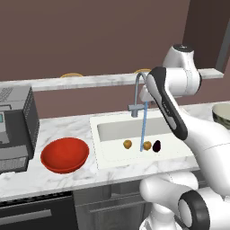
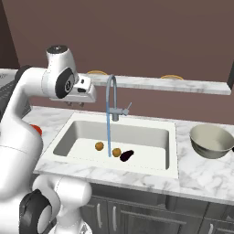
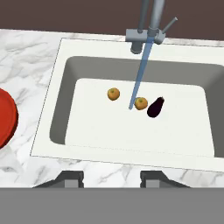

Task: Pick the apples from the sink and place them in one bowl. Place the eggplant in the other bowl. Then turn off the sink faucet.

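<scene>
While water runs from faucet [image 3: 148, 26], two apples [image 3: 113, 94] sit on sink [image 3: 192, 127] floor, mid-frame in hand view: left one alone, right one [image 3: 141, 103] just right of blue stream [image 3: 141, 70], near eggplant [image 3: 155, 107] but contact not clear. Red bowl [image 1: 65, 155] on counter [image 1: 67, 128], lower left of left base view, close beside sink's left rim. Greenish-grey bowl [image 2: 211, 140] at right edge of right base view, beyond sink's right rim. Gripper [image 3: 111, 178] at bottom centre of hand view, above near counter edge, jaws open, holding nothing. Dark appliance [image 1: 15, 128] far left in left base view.
</scene>
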